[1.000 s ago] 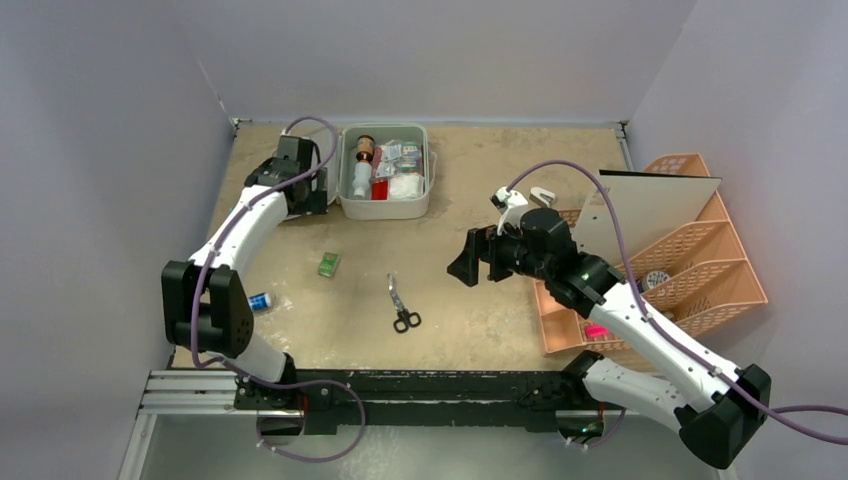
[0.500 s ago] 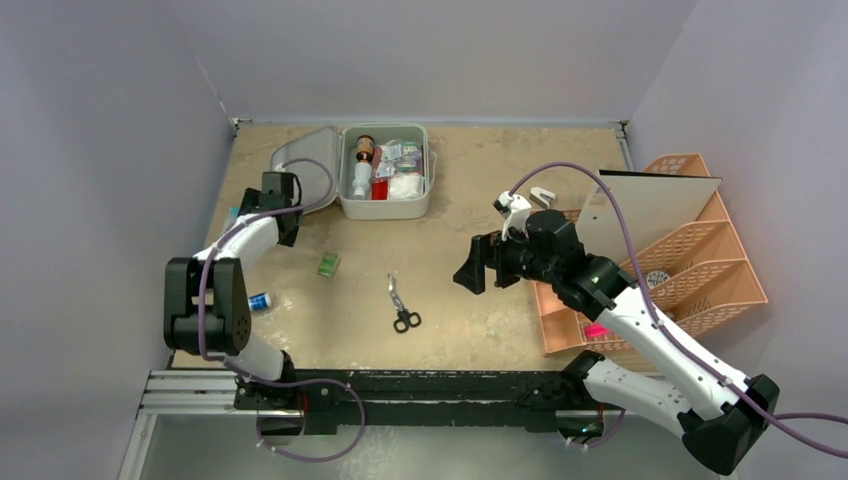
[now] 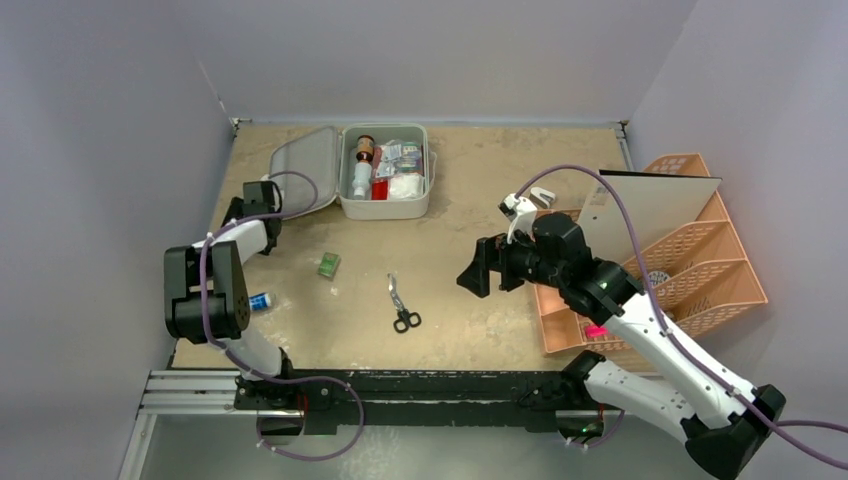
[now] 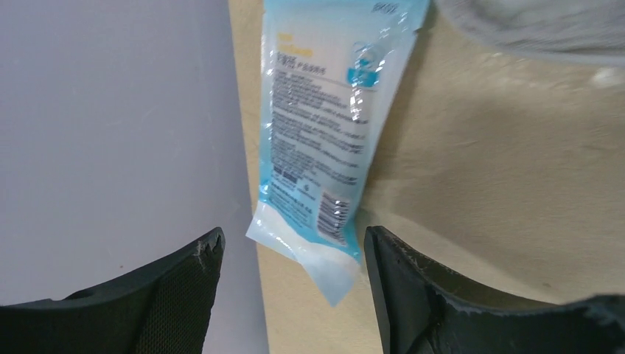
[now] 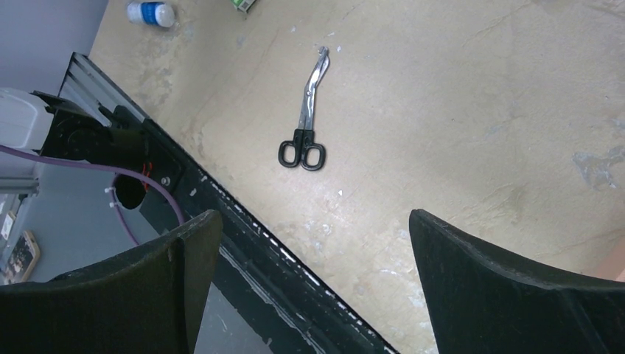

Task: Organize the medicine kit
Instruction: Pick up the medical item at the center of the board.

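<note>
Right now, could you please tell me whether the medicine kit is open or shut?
Open. The medicine kit has its lid lying flat beside it, and a bottle and packets show inside.

White L arm folded, black two-finger L gripper (image 4: 295, 251) at 10 o'clock, jaws apart; R gripper (image 5: 313, 221) near centre, jaws wide.

- The medicine kit (image 3: 385, 212) sits at the back of the bench (image 3: 500, 170), lid (image 3: 305, 165) to its left.
- Scissors (image 3: 401, 304) lie mid-bench, a small box (image 3: 328, 264) to their left.
- A packet (image 4: 324, 140) lies by the left wall (image 4: 110, 110), before my left hand (image 4: 293, 258).
</note>
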Robot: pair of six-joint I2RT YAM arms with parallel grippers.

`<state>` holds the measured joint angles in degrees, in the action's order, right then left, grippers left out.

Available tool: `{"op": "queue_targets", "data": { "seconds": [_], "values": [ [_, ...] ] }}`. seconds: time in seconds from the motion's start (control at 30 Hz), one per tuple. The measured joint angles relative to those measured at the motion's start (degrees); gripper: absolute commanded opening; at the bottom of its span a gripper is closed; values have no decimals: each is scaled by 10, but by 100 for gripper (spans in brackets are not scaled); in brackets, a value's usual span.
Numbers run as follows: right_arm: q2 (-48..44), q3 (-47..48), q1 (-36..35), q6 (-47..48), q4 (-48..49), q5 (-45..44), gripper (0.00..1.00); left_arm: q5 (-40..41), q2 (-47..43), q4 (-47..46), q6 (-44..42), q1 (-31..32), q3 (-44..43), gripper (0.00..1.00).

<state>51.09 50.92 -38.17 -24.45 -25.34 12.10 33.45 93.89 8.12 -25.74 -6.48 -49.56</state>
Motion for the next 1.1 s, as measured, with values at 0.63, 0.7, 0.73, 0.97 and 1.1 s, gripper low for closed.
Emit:
{"op": "queue_targets", "data": {
  "seconds": [0.63,0.7,0.73,0.97,1.1],
  "values": [
    [-80,-43,0,-17,-13,-26,99,-2,53,-40,-39,-25,8,40],
    [-80,-44,0,-20,-13,-26,99,-6,56,-39,-38,-25,8,30],
    [-80,-44,0,-20,-11,-26,99,-8,59,-38,-38,-25,8,26],
    [-80,-44,0,-19,-9,-26,99,-17,74,-19,-39,-25,-4,6],
    [-84,-44,0,-19,-14,-37,99,-15,90,1,-39,-27,-25,0]
  ]
}}
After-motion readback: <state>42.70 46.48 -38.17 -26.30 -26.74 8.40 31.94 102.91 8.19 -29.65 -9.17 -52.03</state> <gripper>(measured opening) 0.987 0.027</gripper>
